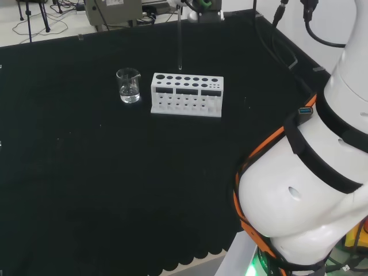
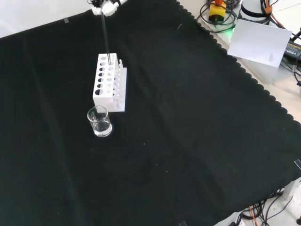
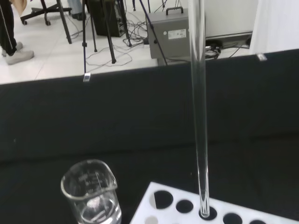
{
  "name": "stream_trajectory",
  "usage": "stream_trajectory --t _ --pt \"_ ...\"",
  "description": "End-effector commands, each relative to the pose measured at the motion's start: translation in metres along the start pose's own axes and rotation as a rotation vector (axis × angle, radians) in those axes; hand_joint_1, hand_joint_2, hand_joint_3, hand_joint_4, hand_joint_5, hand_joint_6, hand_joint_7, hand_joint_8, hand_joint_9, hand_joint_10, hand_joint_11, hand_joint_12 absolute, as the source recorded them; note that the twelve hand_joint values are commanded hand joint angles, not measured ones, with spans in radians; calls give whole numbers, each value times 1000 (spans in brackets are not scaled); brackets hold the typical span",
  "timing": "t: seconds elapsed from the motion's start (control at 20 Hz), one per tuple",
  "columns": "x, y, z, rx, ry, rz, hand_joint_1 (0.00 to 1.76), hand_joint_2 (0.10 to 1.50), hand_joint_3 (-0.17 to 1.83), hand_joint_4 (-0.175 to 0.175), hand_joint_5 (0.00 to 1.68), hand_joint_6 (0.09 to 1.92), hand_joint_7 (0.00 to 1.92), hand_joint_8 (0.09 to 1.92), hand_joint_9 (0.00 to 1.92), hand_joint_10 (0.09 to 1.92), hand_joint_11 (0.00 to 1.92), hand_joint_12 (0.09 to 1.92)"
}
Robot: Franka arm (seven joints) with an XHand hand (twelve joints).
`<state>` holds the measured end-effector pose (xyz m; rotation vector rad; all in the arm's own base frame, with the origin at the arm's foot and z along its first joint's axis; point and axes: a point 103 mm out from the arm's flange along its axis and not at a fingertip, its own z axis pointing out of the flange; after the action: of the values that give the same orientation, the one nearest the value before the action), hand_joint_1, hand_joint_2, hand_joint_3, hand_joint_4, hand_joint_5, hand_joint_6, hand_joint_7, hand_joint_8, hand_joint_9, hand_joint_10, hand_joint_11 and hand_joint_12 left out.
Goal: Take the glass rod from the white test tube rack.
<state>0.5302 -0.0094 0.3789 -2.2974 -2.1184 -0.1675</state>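
**Spotter:** Front view first, operator: your hand [image 2: 106,6] sits at the very top edge, and its white fingers are curled round the upper end of the glass rod [image 2: 106,37].

**Operator:** Where is the rod against the rack?

**Spotter:** It hangs close to upright, and its lower tip is in the air above the top plate of the white test tube rack [image 2: 109,82], over a hole near the rack's far end in that view. Look at your wrist view: the rod [image 3: 200,116] runs straight down and its tip lines up with one of the dark round holes of the rack [image 3: 187,205]; you cannot tell there how far above it the tip is.

**Operator:** And from the head view?

**Spotter:** You see the rod [image 1: 179,40] as a thin clear line standing above the back row of the rack [image 1: 187,95]. A small glass beaker [image 1: 129,85] stands just to the rack's left on the black cloth [image 1: 115,184], apart from it.
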Motion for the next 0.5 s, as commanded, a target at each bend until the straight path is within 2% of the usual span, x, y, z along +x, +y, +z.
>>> stream_trajectory --t 0.05,0.3,0.5 --pt "18 -12 -24 -30 21 -38 1304 1119 -175 -175 1161 419 1192 984 1681 788 1470 1090" --pt "29 -10 -24 -34 33 -77 1304 1120 -175 -175 1164 411 1190 987 1685 786 1472 1092" --pt "36 -8 -22 -33 18 -85 1304 1119 -175 -175 1166 407 1190 988 1686 784 1473 1093"
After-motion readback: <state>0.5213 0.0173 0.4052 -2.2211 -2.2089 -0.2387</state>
